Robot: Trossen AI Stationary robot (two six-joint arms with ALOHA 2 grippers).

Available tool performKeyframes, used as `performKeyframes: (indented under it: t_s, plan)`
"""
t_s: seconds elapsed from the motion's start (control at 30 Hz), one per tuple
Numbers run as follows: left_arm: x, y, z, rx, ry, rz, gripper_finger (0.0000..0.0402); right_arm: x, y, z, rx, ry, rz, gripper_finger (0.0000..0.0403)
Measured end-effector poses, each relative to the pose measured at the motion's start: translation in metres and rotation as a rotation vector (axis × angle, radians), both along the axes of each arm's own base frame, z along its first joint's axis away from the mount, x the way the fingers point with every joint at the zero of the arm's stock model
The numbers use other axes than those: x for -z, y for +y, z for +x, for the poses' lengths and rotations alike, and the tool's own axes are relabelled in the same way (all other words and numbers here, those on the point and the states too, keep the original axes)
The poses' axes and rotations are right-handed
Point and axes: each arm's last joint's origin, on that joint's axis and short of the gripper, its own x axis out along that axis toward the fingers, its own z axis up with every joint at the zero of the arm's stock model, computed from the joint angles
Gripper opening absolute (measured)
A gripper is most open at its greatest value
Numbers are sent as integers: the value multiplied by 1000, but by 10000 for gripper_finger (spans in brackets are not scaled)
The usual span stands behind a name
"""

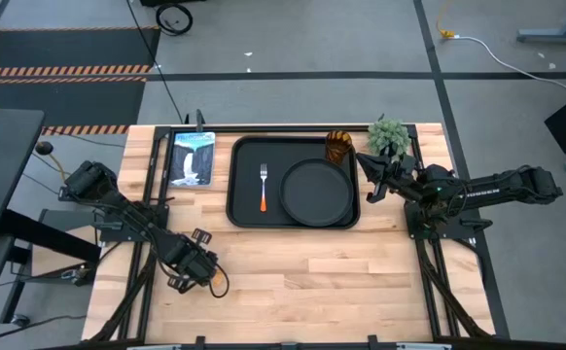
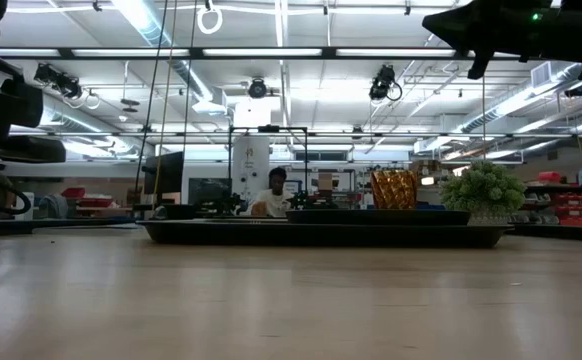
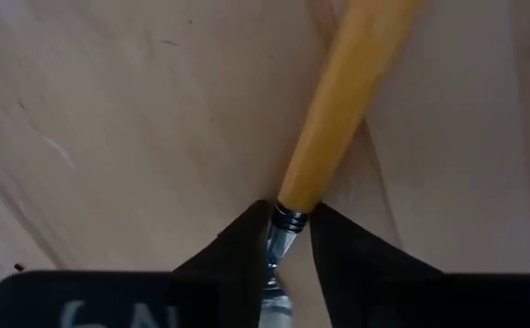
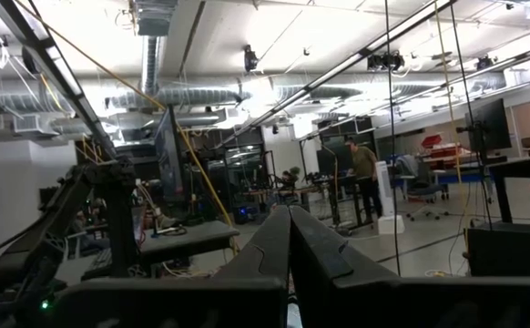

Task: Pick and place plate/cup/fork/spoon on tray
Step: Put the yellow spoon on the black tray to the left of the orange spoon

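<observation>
The spoon point(image 3: 338, 109) has an orange-yellow handle and a silver neck. My left gripper point(image 1: 208, 277) is closing on it over the near left part of the table, also seen in its wrist view point(image 3: 283, 217). The black tray point(image 1: 239, 209) lies at the far middle. On it are the fork point(image 1: 263, 190), the round black plate point(image 1: 317, 192) and the amber cup point(image 1: 338, 148), which stands in the tray's far right corner. My right gripper point(image 1: 371, 180) is shut and empty, raised beside the tray's right edge. My left gripper is closing around the spoon's silver neck point(image 3: 281, 230), just where the handle begins, between its two fingers. The handle runs out sideways from between the fingertips, across the line of the fingers. The spoon's bowl is hidden behind the fingers. The handle's shadow lies apart from it on the wood.
A framed waterfall picture point(image 1: 192, 157) lies left of the tray. A small green plant point(image 1: 388, 136) stands at the far right, close to my right gripper. Bare wood point(image 1: 341, 282) lies between the tray and the near edge. A person point(image 2: 274, 190) is far off in the room.
</observation>
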Motion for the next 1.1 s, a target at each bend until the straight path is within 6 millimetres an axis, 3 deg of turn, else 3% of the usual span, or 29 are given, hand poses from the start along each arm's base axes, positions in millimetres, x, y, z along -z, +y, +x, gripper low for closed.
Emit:
performKeyframes:
  t_s: [0.3, 1.1]
  plan:
    - [0, 0, 0, 0, -1, 0, 56, 0, 0, 0, -4, -3, 8, 11]
    - [0, 0, 0, 21, -7, 8, 54, 0, 0, 0, -3, -4, 9, 11]
